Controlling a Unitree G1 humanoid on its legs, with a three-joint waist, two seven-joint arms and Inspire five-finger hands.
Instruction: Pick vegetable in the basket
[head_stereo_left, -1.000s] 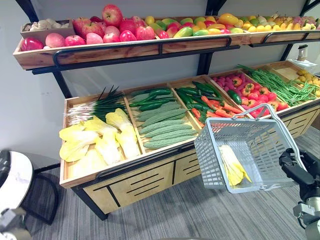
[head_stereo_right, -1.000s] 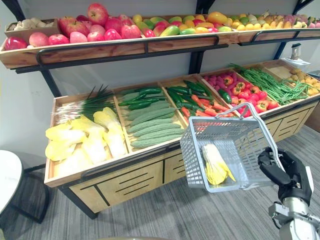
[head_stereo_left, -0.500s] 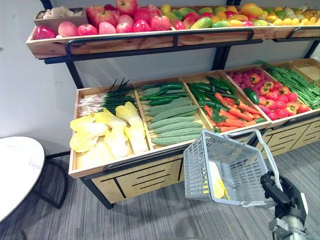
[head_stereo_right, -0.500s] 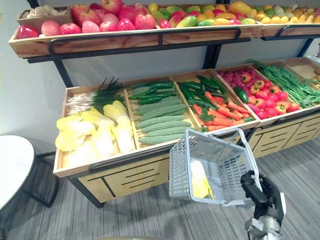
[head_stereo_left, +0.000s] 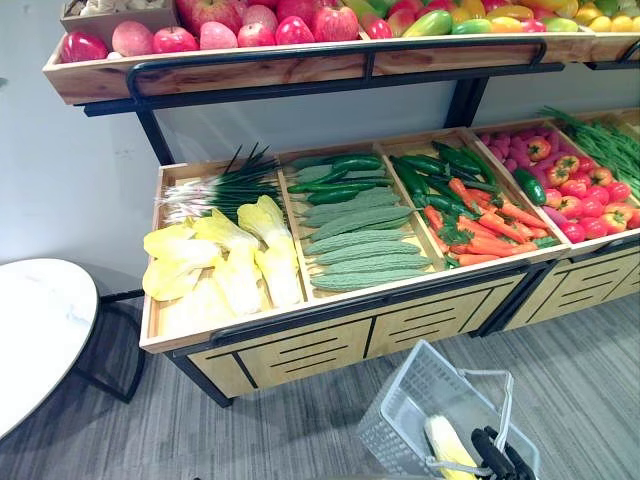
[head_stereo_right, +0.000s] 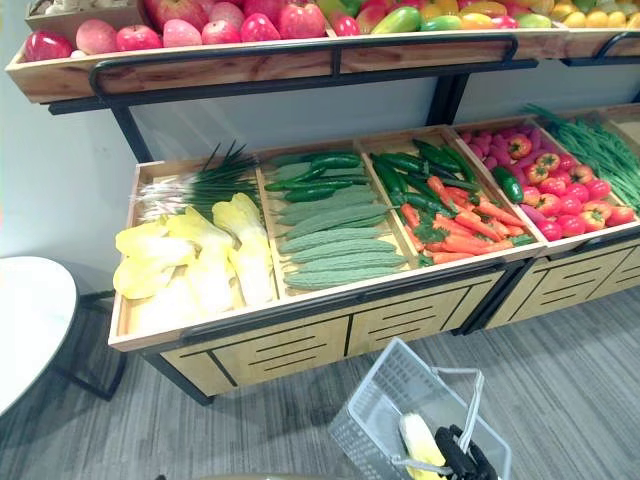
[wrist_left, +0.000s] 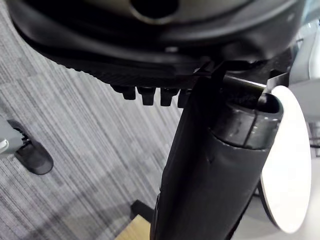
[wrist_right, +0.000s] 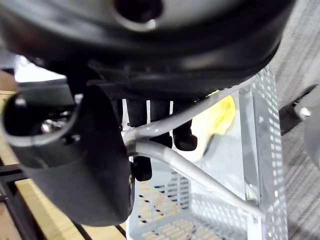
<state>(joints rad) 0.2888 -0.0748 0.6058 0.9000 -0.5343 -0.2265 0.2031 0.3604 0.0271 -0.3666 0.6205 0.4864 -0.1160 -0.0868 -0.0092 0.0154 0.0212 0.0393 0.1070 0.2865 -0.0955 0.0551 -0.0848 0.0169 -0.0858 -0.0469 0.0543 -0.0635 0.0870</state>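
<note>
Lowered since 1.0 s ago, the grey basket (head_stereo_left: 400, 420) hangs close to the floor, in front of and below the wooden stand (head_stereo_left: 300, 352). Right hand (wrist_right: 85, 165): fingers clamped round the basket handle (wrist_right: 200, 179). 1 yellow vegetable (head_stereo_left: 445, 445) lies inside the basket. Left hand (wrist_left: 210, 165): over the carpet, fingers relaxed, holding nothing.

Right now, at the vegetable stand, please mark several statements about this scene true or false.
1. The grey basket holds a yellow cabbage. True.
2. The right robot hand grips the basket's handles. True.
3. The carrots share a compartment with the spring onions. False: the carrots lie two compartments right of the spring onions.
4. The basket stands on the top shelf beside the apples. False: it hangs over the floor, well below the apples.
</note>
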